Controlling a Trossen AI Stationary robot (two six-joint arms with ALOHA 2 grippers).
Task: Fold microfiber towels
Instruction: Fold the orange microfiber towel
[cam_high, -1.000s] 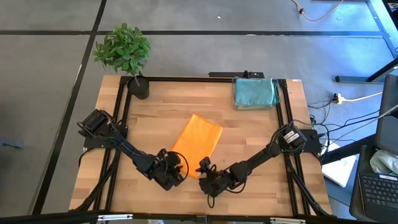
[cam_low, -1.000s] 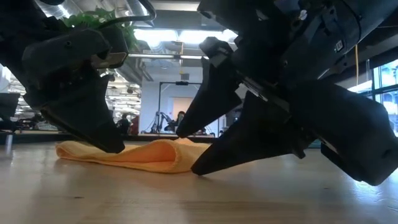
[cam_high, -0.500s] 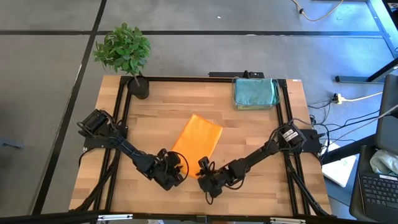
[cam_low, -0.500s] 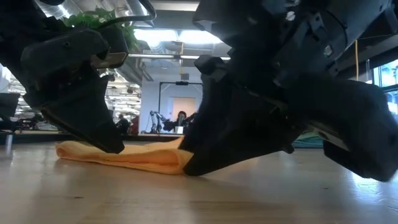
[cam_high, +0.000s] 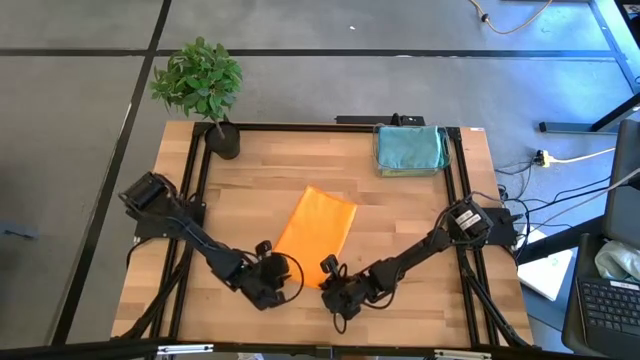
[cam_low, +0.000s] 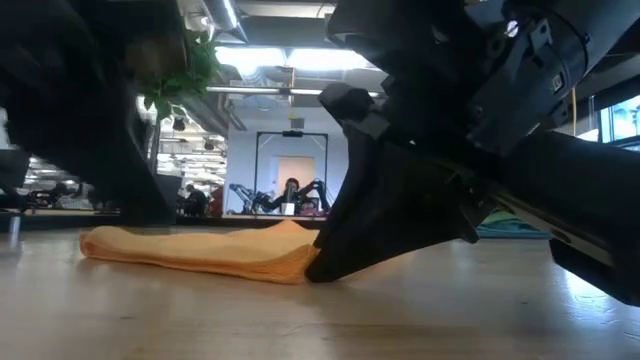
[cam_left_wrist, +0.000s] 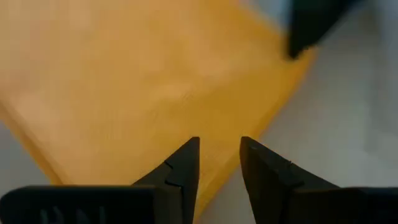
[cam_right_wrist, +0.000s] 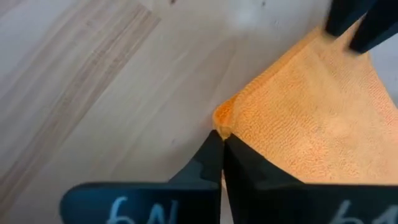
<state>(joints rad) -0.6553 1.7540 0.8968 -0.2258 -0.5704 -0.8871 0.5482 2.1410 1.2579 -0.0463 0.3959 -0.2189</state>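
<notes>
- Wooden table (cam_high: 400, 215) with black frame; potted plant (cam_high: 200, 85) at far left corner; folded teal towels (cam_high: 410, 148) stacked at far right.
- Orange towel (cam_high: 317, 230) lies folded at table centre.
- Right gripper (cam_right_wrist: 217, 140) low at the towel's near corner, fingers pressed together, pinching that corner.
- Left gripper (cam_left_wrist: 219, 146) above the towel's near edge, fingers slightly parted, holding nothing.

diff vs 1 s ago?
Right gripper closed onto the near corner of the orange towel. Left gripper drew back off the towel's near edge, fingers apart, holding nothing. Towel's raised near fold now pressed flat; teal folded stack and plant unchanged.
</notes>
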